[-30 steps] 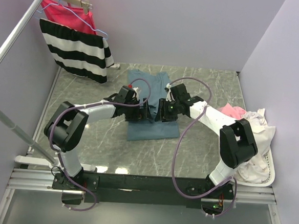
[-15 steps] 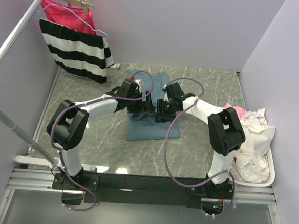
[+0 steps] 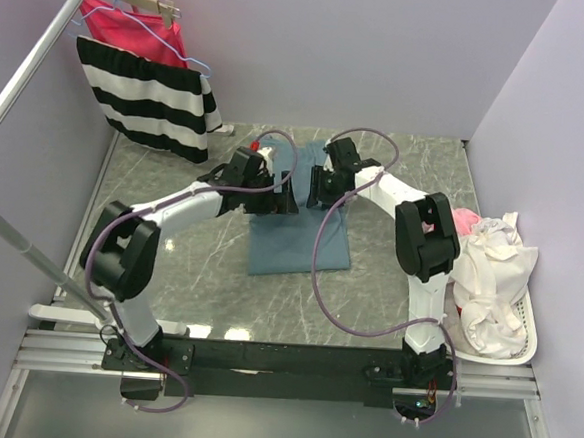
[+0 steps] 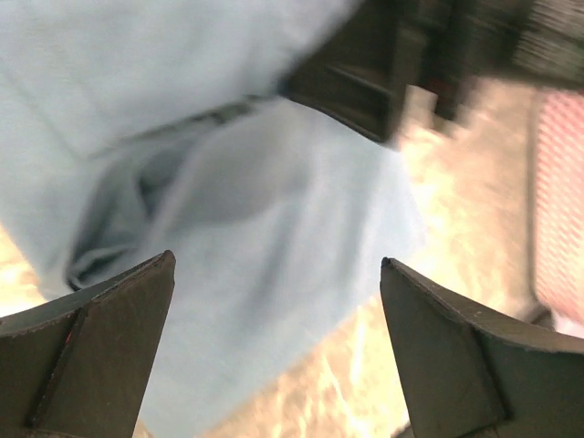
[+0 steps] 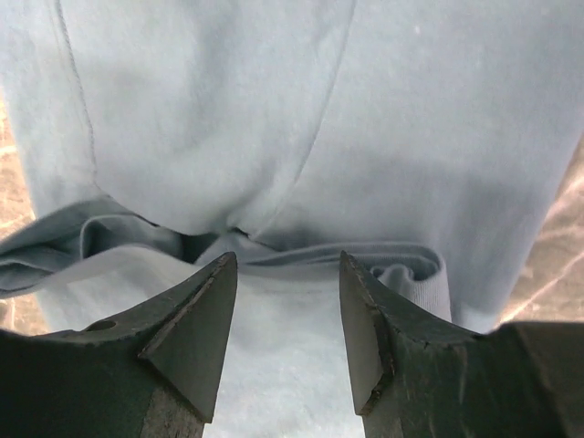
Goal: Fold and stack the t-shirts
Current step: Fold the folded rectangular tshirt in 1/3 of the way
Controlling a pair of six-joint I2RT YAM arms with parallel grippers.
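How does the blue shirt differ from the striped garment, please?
The blue shirt is plain, while the striped garment has broad black and white bands. The shirt lies flat on the table, folded to a rough rectangle; the striped garment hangs in the air by the rack at the far left. The shirt sits mid-table, and the striped garment is over the table's back left corner. Both are soft cloth.

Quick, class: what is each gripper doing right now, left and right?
Left gripper: open wide, holding nothing, over the blue t-shirt.
Right gripper: open, holding nothing.
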